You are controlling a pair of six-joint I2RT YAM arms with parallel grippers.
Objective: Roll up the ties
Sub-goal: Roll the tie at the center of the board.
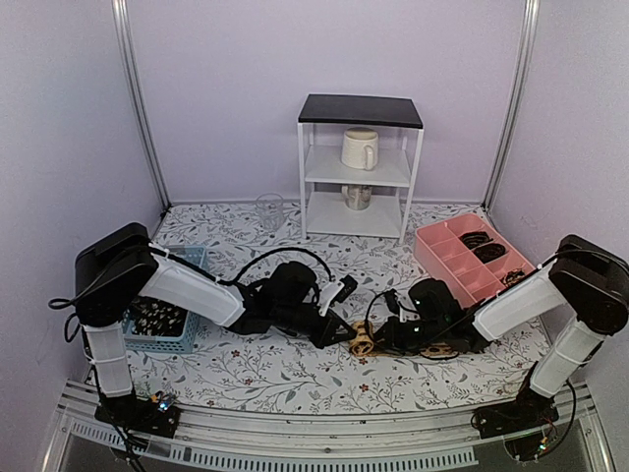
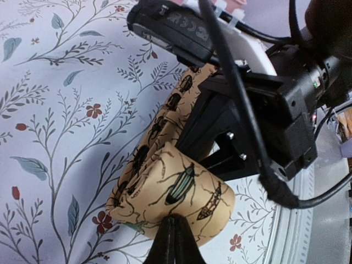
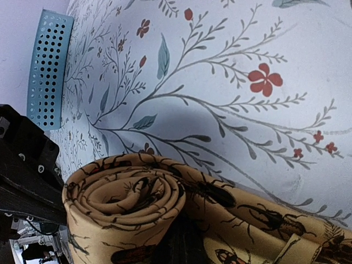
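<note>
**Tan tie part-rolled at mid-surface; both tools closed on it**

Overhead view. The tie (image 1: 362, 341), tan-orange with a dark print, lies near the front middle of the surface (image 1: 275, 379). It is coiled at its left end, and the rest runs flat to the right beneath the right arm. Black ties (image 1: 157, 317) sit in a blue basket (image 1: 162, 344) at the left. A pink tray (image 1: 432, 231) at the right holds dark coils (image 1: 479, 239). The surface wears a floral cloth and lilac walls enclose it. At the back stands a white shelf unit (image 1: 359, 110) carrying a cream mug (image 1: 359, 148), with a clear cup (image 1: 269, 209) beside it. The left tool (image 1: 344, 336) and right tool (image 1: 379, 340) meet at the coil from either side.

Left wrist view. The print proves to be beetles. The coil (image 2: 176, 198) sits at the left tool's tips, its tail running up toward the right tool's black body. The fingers (image 2: 165, 245) are pressed together, pinching the coil's near edge.

Right wrist view. The coil (image 3: 126, 198) shows several snug turns, and the flat length leaves to the right. The right tool is mostly hidden under the fabric, closed on the tie where coil meets tail.
</note>
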